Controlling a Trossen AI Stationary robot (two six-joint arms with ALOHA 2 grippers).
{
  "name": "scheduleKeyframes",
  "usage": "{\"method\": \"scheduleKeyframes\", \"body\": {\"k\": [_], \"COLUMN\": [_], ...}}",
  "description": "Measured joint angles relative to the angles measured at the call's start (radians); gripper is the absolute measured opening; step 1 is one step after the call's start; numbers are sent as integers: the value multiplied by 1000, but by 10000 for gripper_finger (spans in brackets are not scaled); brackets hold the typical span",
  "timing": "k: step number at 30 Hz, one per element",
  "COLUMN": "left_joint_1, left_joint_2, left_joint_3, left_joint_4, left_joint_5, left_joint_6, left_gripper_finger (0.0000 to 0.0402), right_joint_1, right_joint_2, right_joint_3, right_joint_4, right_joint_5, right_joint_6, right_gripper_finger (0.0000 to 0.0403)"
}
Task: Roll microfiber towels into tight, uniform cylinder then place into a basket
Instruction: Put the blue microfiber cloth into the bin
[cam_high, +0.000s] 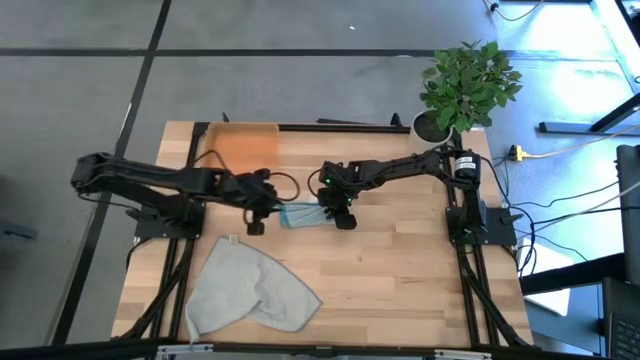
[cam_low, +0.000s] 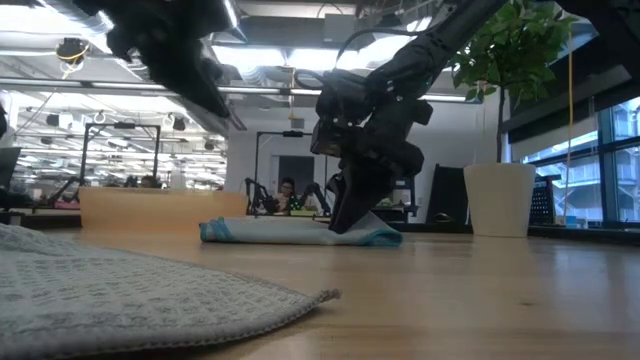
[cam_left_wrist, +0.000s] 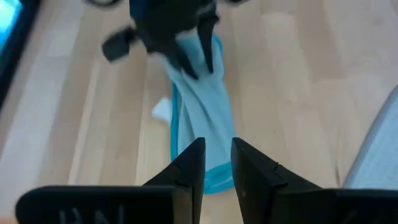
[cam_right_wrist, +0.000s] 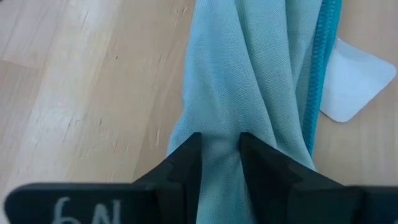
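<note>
Teal microfiber, soft and floppy, lies bunched into a loose roll mid-table: the blue towel (cam_high: 300, 215) sits between the two arms, just in front of the orange basket (cam_high: 242, 146). I'd say it weighs next to nothing and will slump or unroll the instant it's let go, so the ends look like the places to pinch, keeping the roll taut between them.

Right gripper (cam_right_wrist: 221, 155) is down on one end, its fingers (cam_right_wrist: 186, 158) narrow with a fold of blue cloth nipped between them. Left gripper (cam_left_wrist: 217, 163) hangs over the opposite end, jaws close together with a slim gap; no cloth is caught there.

Closer to the front edge, the grey-green towel (cam_high: 250, 288) lies crumpled and untouched, well apart from both arms.
</note>
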Motion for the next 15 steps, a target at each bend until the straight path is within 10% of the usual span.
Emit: {"method": "scheduleKeyframes", "body": {"k": [15], "left_joint_1": [-6], "left_joint_2": [-240], "left_joint_3": [-228], "left_joint_4": [155], "left_joint_5": [-37], "left_joint_6": [-54], "left_gripper_finger": [69], "right_joint_1": [-1], "right_joint_2": [6], "right_joint_3": [44], "right_joint_4": [9], "right_joint_5": [19], "right_joint_6": [-6], "right_gripper_finger": [113]}}
